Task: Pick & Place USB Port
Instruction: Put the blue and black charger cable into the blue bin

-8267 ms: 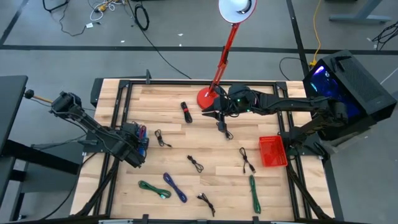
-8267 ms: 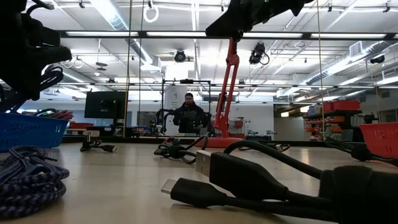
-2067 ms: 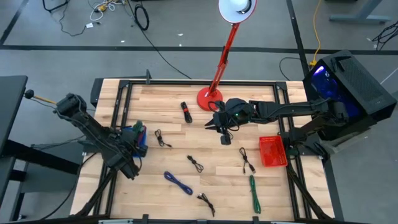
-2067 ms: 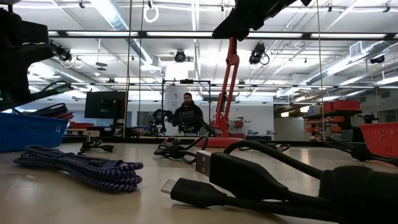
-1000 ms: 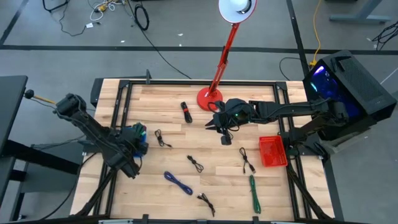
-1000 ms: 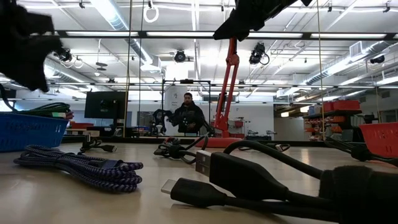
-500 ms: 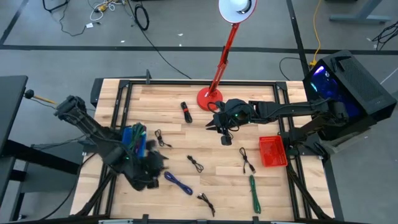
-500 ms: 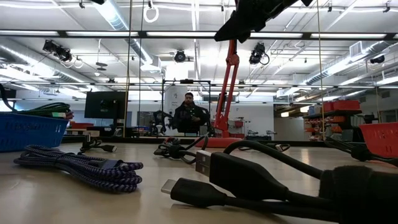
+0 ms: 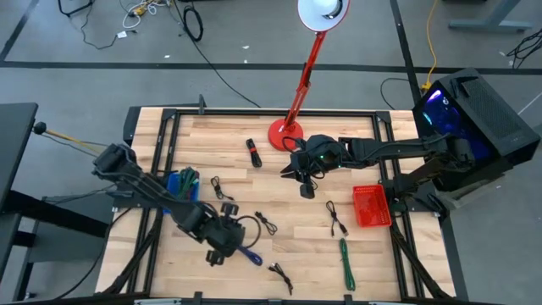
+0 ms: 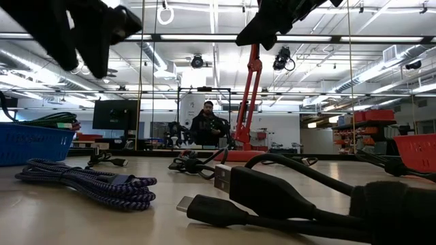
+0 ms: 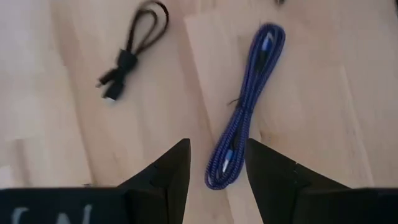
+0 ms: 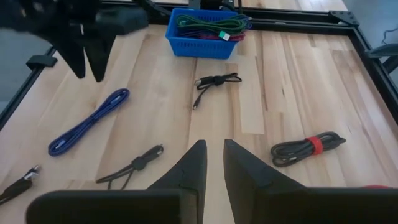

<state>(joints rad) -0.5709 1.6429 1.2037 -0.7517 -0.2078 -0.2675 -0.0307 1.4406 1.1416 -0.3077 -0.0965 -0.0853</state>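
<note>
A blue braided USB cable [image 9: 247, 253] lies coiled flat on the wooden table, near its near edge. My left gripper [image 9: 222, 243] hovers just above its left end, open. In the left wrist view the fingers [image 11: 180, 162] stand on either side of the cable's near end [image 11: 227, 158] without touching it. The blue basket [image 9: 181, 184] at the table's left holds green and other cables. My right gripper [image 9: 296, 169] waits above the table near the red lamp base [image 9: 284, 134], its fingers [image 12: 200, 155] a narrow gap apart and holding nothing.
Small black cables lie scattered [image 9: 222, 188] [image 9: 267, 222] [image 9: 336, 219] [image 9: 279, 273]. A green cable [image 9: 345, 263] lies at the near right and a black cable with a red band [image 9: 253, 152] at the far side. A red basket [image 9: 370, 206] sits at the right edge. A person [image 10: 208, 126] stands beyond the table.
My left gripper has left the blue basket and swung fast toward the table's right and near edge, ending above the blue braided cable. The green cable now lies in the basket. The right arm has moved slightly down and toward the near edge.
</note>
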